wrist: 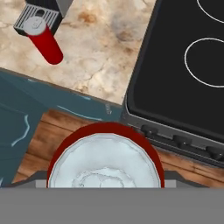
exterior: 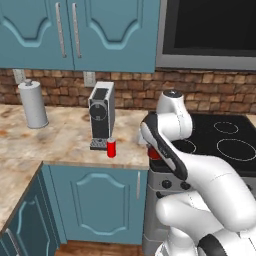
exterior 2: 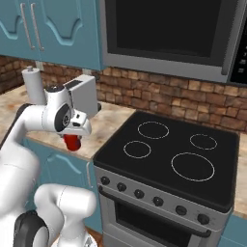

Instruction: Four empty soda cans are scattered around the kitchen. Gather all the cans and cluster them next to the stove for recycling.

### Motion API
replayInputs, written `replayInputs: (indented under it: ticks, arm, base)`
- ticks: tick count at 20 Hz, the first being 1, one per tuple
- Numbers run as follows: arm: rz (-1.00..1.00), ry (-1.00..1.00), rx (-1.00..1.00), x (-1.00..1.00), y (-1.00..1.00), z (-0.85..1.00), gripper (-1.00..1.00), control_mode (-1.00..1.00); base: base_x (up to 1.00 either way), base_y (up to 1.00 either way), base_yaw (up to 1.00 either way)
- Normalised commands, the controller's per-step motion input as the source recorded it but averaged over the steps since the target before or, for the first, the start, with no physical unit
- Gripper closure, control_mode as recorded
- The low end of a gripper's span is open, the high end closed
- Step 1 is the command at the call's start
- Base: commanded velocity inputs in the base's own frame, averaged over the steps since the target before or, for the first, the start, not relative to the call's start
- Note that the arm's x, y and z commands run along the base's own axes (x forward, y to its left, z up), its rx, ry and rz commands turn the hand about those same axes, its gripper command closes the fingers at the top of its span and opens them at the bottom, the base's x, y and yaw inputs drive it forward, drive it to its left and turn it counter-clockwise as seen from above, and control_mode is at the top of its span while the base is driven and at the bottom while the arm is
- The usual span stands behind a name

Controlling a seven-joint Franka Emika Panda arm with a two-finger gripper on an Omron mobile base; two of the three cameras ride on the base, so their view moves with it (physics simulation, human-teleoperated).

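Currently the hand [wrist: 105, 186] is clenched on a red soda can [wrist: 105, 164], carried upright at the tabletop [exterior: 65, 140] edge just left of the stove [exterior 2: 164, 159], presumably for setting down beside it. A second red can [exterior: 111, 148] stands before the coffee machine [exterior: 101, 116]. Fingertips and most of the carried can are hidden by the arm.

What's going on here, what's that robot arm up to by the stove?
The arm is carrying a dark red soda can in its hand, held over the counter's front edge just left of the stove. A second, brighter red can stands on the counter in front of the coffee machine. No cans sit on the cooktop itself.
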Motion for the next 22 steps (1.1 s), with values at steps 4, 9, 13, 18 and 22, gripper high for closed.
replayInputs:
  ticks: [4, 9, 13, 18, 22]
  arm:
    - [0.0, 0.0, 0.03, 0.43, 0.0, -0.07, 1.0, -1.0]
    - [0.0, 0.0, 0.03, 0.51, 0.01, -0.08, 1.0, -1.0]
    - [-0.06, 0.0, 0.0, 0.5, 0.0, -0.1, 1.0, -1.0]
    - [-0.08, 0.02, 0.0, 0.41, 0.0, -0.15, 1.0, -1.0]
    - [-0.1, 0.08, 0.0, 0.35, 0.0, -0.13, 1.0, -1.0]
  base:
    - [0.0, 0.0, 0.0]
    - [0.0, 0.0, 0.0]
    - [0.0, 0.0, 0.0]
    - [0.0, 0.0, 0.0]
    - [0.0, 0.0, 0.0]
